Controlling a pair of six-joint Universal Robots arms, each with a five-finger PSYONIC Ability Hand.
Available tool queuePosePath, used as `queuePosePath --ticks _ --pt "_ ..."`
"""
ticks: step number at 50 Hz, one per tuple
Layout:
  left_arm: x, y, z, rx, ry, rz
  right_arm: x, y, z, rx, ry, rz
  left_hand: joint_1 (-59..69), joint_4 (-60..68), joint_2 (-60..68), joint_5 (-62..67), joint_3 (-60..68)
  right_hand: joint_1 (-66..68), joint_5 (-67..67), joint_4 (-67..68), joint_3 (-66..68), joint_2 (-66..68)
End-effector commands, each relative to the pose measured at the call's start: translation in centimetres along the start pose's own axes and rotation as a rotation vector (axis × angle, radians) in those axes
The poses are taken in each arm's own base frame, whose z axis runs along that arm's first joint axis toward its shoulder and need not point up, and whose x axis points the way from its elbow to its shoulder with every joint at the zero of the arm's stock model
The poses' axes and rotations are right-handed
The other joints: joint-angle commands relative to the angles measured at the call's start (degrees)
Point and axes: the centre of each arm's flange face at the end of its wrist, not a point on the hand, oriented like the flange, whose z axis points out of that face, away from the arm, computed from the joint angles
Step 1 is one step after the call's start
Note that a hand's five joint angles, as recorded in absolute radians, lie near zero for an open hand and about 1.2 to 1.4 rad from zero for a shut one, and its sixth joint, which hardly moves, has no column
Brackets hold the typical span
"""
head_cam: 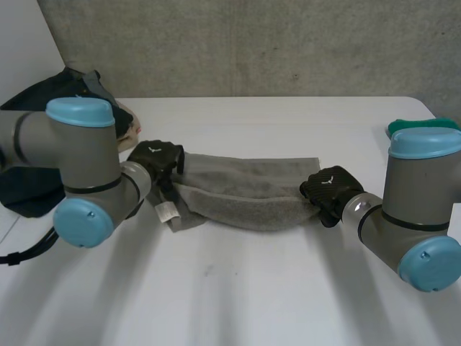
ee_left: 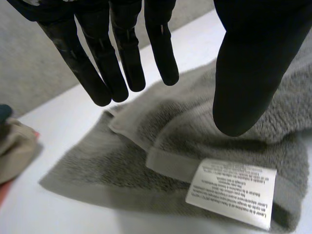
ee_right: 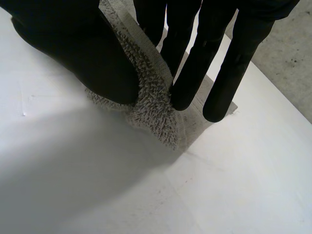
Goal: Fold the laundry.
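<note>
A grey towel lies bunched lengthwise across the middle of the white table. My left hand hovers over its left end, open, fingers straight and thumb apart, holding nothing. In the left wrist view the hand hangs above the folded towel, whose white care label faces up near the thumb. My right hand is at the towel's right end. In the right wrist view its thumb and fingers pinch the towel's edge between them, lifting it slightly off the table.
A pile of dark and beige clothes sits at the table's far left; a beige piece shows beside the towel. A green item lies at the far right edge. Bare table spreads in front of the towel.
</note>
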Motion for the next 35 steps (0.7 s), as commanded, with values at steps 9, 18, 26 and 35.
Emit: queuePosePath --ticks 9,18,26,35 --pt "2.0 2.4 3.1 -0.096 0.089 0.041 0.9 0.0 0.2 -0.001 0.026 0.005 13.33 13.24 13.38 13.49 13.32 15.76 10.63 11.58 11.84 12.90" --pt "1.6 -5.5 -2.2 0.104 0.069 0.042 3.9 -3.2 -1.1 0.060 0.123 0.010 42.29 42.21 42.34 42.45 42.28 15.76 10.63 11.58 11.84 12.90" --pt "-0.3 -16.7 -13.6 0.457 -0.003 0.052 8.8 -10.4 -5.9 0.211 0.305 0.003 42.29 42.21 42.34 42.45 42.28 15.76 10.63 11.58 11.84 12.90" --pt "-3.2 -17.9 -15.6 0.380 -0.115 0.155 9.7 -15.1 -10.0 0.299 0.306 -0.021 42.29 42.21 42.34 42.45 42.28 15.76 10.63 11.58 11.84 12.90"
